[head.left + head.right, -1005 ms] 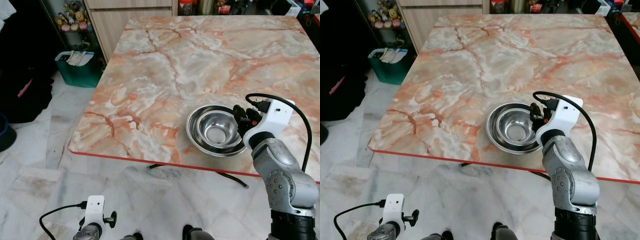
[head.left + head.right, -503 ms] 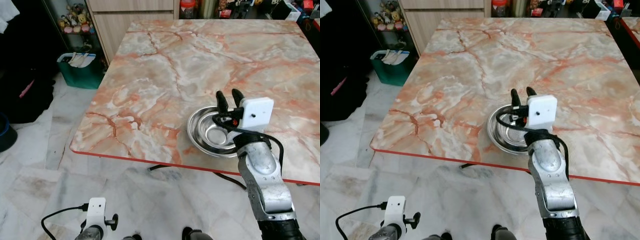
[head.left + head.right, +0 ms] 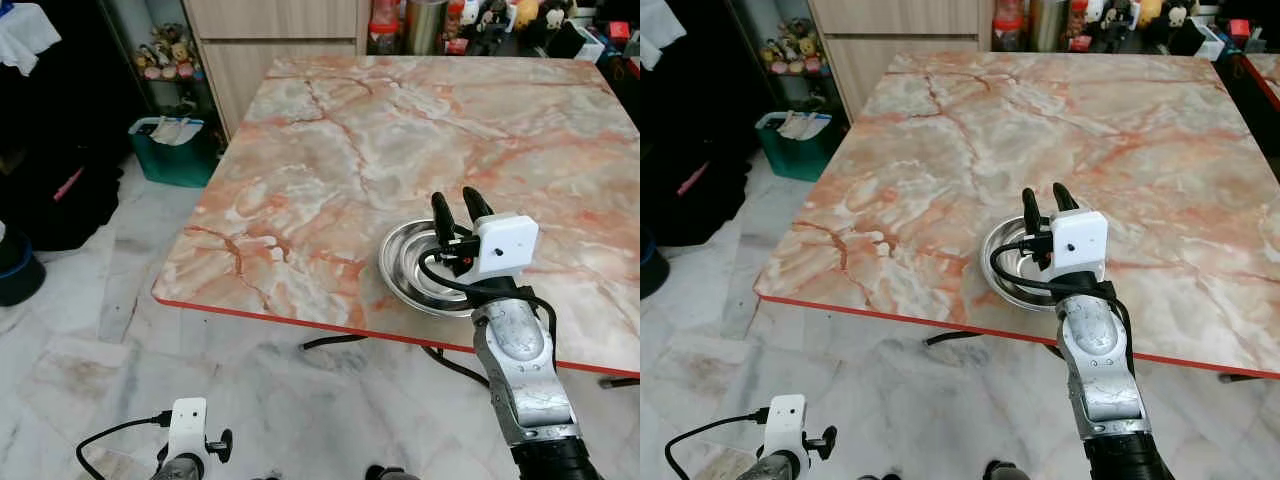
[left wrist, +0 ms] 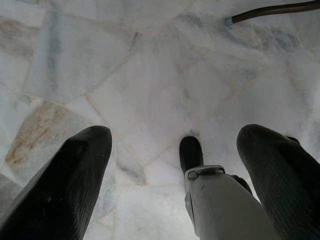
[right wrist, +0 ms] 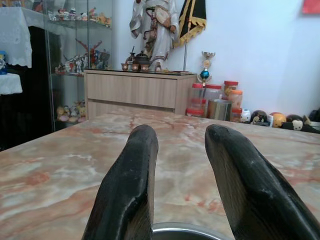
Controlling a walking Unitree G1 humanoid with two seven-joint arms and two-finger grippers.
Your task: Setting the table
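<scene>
While its silver right arm is reaching over the near edge of the tabletop [image 3: 330, 150], the right gripper [image 3: 455, 212] is pointing its two long black fingers [image 5: 131, 190] forward above a round stainless-steel bowl [image 3: 408, 268], the fingers standing apart with nothing between them. The bowl, shiny and shallow with a wide rolled rim, is sitting on the tabletop near the near edge, toward the robot's right, and part of it is lying hidden behind the white, boxy camera housing [image 3: 505, 243] on the wrist; whether a second bowl is nested inside cannot be told. A black cable [image 3: 450, 285] is looping from the housing across the bowl's rim. The tabletop is a glossy slab of pink-orange marble pattern veined with white and rust, square with rounded corners and a thin red edge band. White-grey marble floor tiles [image 3: 110, 300] are spreading below it. The left gripper [image 4: 175, 165] is hanging low beside the robot's leg, its thick black fingers spread wide over the floor tiles. Beyond the tabletop a pale wood-grain cabinet [image 3: 280, 30] is standing, with red-lidded jars [image 5: 212, 95] beside it and a green bin [image 3: 180, 150] on the floor to the left. No writing is legible anywhere.
</scene>
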